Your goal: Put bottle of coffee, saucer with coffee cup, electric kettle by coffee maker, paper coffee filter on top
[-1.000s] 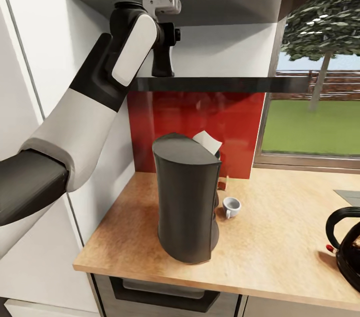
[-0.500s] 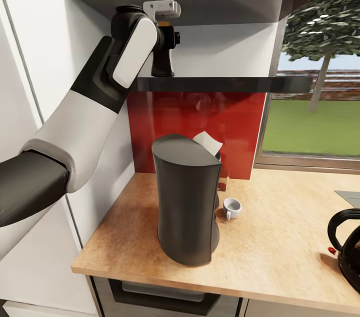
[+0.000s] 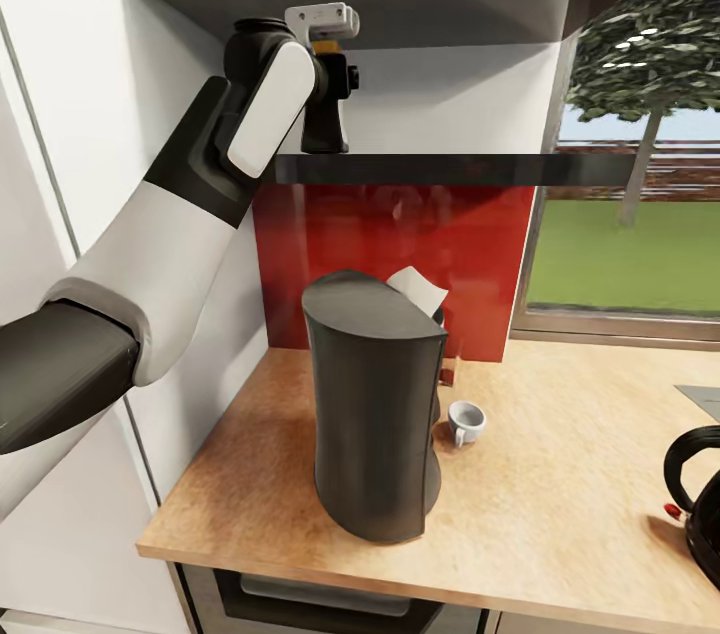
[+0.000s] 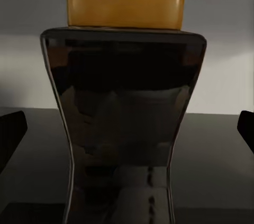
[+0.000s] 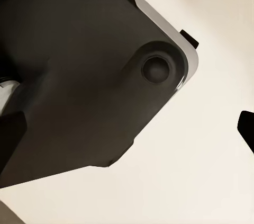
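The left gripper (image 3: pixel 325 119) reaches up onto the kitchen shelf (image 3: pixel 450 168), at about 11 o'clock in the head view. In the left wrist view its two fingers (image 4: pixel 11 131) stand wide apart at the frame's edges, with the bottle of coffee (image 4: pixel 124 128) upright between them and clear of both, so the jaws are open and not yet in contact.

The bottle is dark, glossy and waisted, with an orange cap (image 4: pixel 126 6) on top. It looks like rigid glass or hard plastic: stiff, probably smooth and slippery, and likely to break if it falls from shelf height. The narrow waist is the best place to take hold, since the flare above and below would keep it from sliding through the pads.

The right gripper's state I cannot tell; the right wrist view shows a dark robot part against a pale surface and a fingertip (image 5: pixel 246 126) at the edge.

On the countertop (image 3: pixel 560 474), the coffee maker (image 3: pixel 372 404) stands at centre, a paper coffee filter (image 3: pixel 418 289) at its top. The coffee cup (image 3: pixel 465 421) sits at its 3 o'clock, the electric kettle (image 3: pixel 700 494) far right.
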